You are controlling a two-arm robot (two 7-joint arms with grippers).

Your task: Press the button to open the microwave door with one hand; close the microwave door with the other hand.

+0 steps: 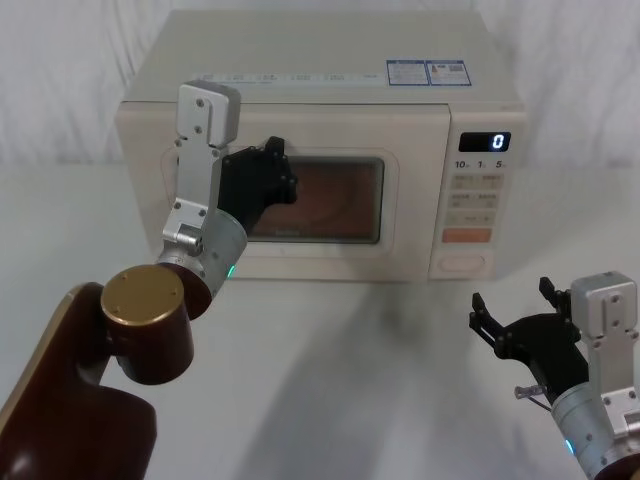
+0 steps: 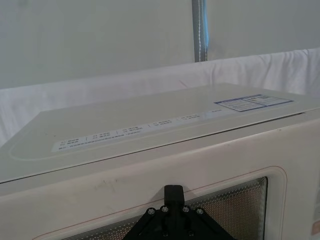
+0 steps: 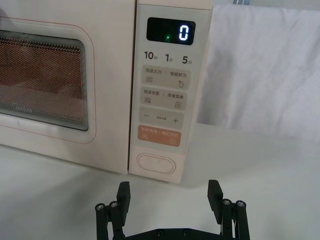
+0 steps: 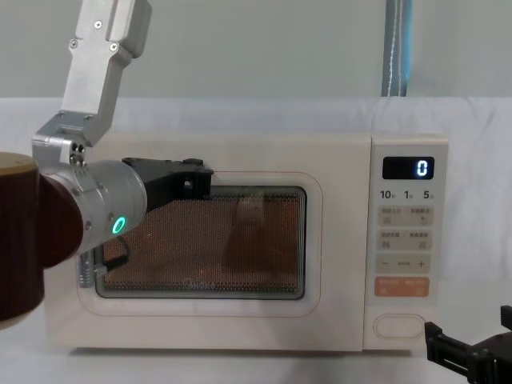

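Microwave door [image 1: 290, 195] sits flush with the cream body of the microwave [image 1: 320, 90], centre of the head frame; I see no gap along its edge in the chest view either, so I read it as shut. My left gripper [image 1: 272, 172] is up against the door's upper left, at the dark window, in the head view; from the left wrist camera its black tip lies at the bottom centre of frame right at the window mesh. I cannot tell how its jaws stand. My right gripper [image 3: 169, 192] hangs low at the lower right of the head frame, apart from the panel, jaws spread wide and holding nothing. In the right wrist view the button [image 3: 156, 164] lies just above and between the fingertips, below the orange key [image 3: 158, 136]. Display [image 3: 171, 31] reads 0. Judgement: with the door closed and the left gripper on it, the closing looks done or nearly so; whether the press came first I cannot establish.
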